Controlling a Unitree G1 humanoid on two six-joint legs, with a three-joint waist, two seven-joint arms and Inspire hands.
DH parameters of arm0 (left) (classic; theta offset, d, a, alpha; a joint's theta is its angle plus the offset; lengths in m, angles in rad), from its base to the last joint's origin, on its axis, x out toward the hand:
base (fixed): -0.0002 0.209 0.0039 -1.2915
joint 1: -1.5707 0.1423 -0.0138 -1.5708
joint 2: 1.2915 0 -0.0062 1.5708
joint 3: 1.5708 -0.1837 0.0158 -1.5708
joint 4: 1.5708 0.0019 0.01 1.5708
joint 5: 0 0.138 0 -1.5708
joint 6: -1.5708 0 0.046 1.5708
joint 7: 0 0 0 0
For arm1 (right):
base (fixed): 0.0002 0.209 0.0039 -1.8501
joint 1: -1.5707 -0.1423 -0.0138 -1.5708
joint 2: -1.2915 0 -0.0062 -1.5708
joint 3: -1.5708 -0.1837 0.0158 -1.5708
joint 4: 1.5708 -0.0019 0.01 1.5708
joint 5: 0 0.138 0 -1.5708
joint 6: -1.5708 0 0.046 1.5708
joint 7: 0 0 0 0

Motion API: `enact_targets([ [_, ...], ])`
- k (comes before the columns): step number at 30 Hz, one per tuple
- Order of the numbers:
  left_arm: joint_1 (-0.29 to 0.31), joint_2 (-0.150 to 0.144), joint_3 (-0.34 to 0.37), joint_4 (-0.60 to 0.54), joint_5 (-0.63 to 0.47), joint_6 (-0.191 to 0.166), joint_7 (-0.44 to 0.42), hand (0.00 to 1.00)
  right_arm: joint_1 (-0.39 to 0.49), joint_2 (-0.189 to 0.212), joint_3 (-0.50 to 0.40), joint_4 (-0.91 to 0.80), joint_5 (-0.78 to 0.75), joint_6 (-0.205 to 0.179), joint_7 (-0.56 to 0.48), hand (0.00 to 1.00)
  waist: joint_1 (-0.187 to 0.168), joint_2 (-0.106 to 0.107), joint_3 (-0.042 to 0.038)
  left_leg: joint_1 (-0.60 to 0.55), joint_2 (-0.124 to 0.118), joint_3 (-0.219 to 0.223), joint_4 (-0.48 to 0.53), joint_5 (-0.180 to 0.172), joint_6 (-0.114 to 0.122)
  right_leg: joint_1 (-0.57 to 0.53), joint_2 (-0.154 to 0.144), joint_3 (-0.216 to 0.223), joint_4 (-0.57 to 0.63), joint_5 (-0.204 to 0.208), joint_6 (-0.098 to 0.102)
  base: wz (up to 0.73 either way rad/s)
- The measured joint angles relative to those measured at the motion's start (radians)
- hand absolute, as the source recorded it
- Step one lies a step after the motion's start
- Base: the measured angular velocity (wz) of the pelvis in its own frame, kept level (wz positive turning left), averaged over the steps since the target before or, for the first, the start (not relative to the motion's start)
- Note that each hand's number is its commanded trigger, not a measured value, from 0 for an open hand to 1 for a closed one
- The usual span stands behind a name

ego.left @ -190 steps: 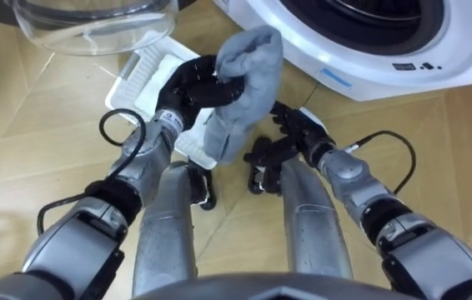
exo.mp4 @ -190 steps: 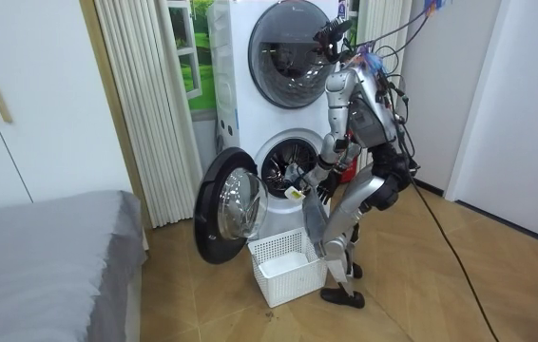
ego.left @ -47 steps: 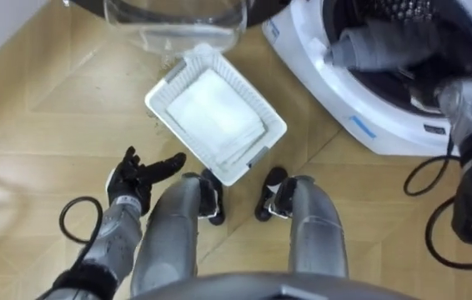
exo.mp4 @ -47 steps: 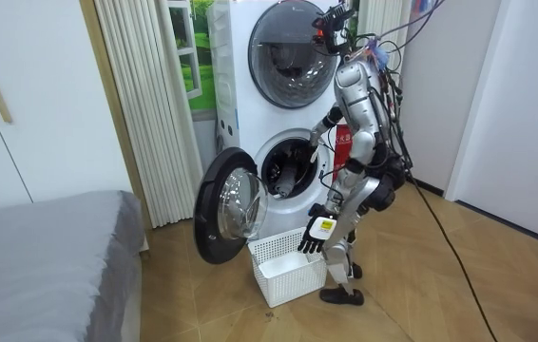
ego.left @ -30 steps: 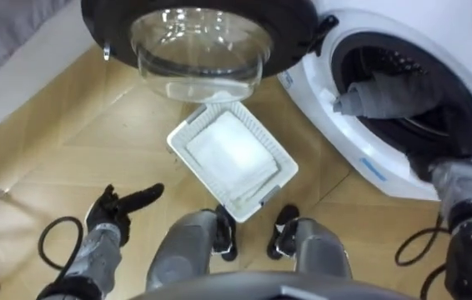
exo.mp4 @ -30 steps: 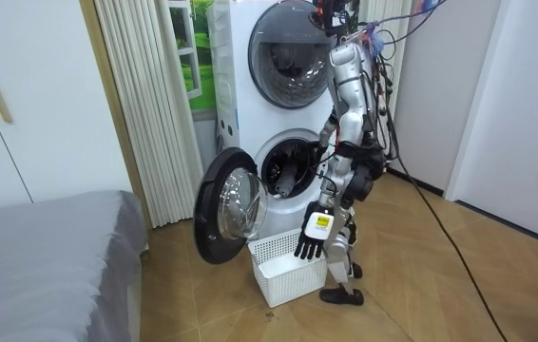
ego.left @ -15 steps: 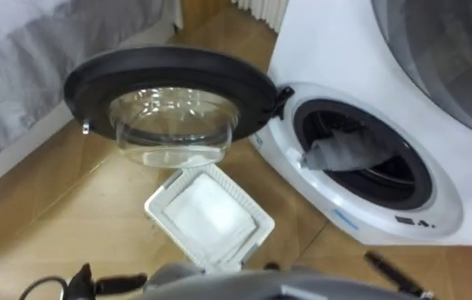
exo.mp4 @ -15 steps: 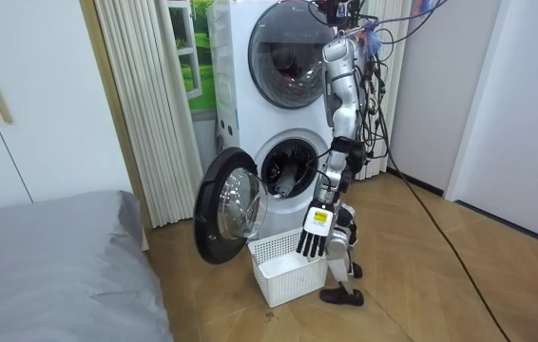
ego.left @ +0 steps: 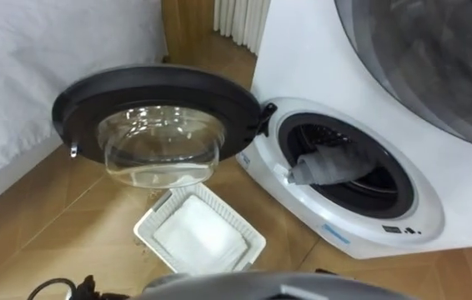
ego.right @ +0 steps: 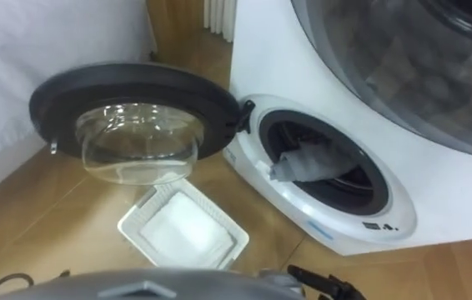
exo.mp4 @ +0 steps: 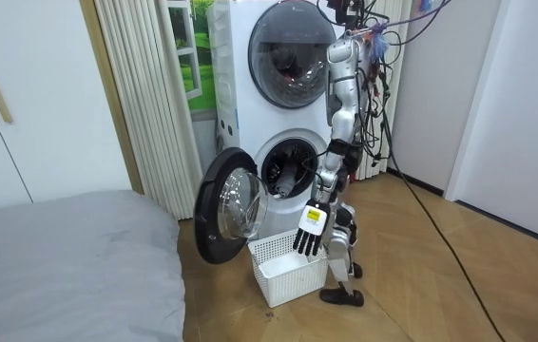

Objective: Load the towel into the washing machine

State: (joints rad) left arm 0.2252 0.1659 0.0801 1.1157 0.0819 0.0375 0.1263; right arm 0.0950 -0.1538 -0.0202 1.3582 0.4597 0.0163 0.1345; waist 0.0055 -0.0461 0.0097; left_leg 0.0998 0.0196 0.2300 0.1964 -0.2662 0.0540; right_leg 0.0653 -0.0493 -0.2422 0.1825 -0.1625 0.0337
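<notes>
The grey towel (ego.left: 329, 168) lies bunched in the mouth of the lower washing machine's drum (ego.left: 361, 196), one end resting on the door seal; neither hand touches it. The round glass door (ego.left: 157, 121) stands swung wide open to the left. In the room view I stand upright in front of the machine (exo.mp4: 283, 166). My left hand (exo.mp4: 309, 228) hangs by my side above the basket, fingers straight and empty. My right hand (ego.right: 326, 284) shows at the bottom edge of the right eye view, its dark fingers stretched out and holding nothing.
A white slatted laundry basket (ego.left: 148, 229) with a white cloth in it sits on the wooden floor under the open door. A second machine (exo.mp4: 288, 52) is stacked above. A grey bed (exo.mp4: 60, 256) fills the room view's left; a curtain (exo.mp4: 145, 104) hangs beside the machines.
The towel, earlier in my left hand, now rests in the drum. My right hand has come out of the drum. I have straightened up, so the eye views have lifted.
</notes>
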Motion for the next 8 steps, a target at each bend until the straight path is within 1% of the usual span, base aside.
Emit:
enact_targets([
  [4,-0.008,0.0,-0.003,0.005,0.0,0.014,0.0,0.0,-0.016,-0.003,0.002,0.004,-0.06,0.003,-0.001,0.0,-0.001,0.003,0.0007,0.024,0.0,0.0,-0.009,0.0,0.0,0.019,0.004,0.022,-0.004,0.0,0.0,0.0],
  [5,-0.013,0.0,-0.004,0.005,0.0,0.025,0.0,0.0,-0.019,-0.004,0.008,0.004,-0.068,0.006,-0.001,0.0,-0.001,0.003,0.0008,0.029,-0.001,0.0,-0.011,0.0,-0.001,0.025,0.005,0.023,-0.015,0.0,0.0,0.0],
  [8,-0.022,0.0,-0.003,0.005,0.0,0.036,-0.001,0.0,-0.025,-0.007,0.023,0.003,-0.074,0.007,0.0,0.0,-0.001,0.004,0.0009,0.03,0.001,0.0,-0.011,0.0,-0.002,0.027,0.006,0.022,-0.016,0.0,0.0,0.0],
])
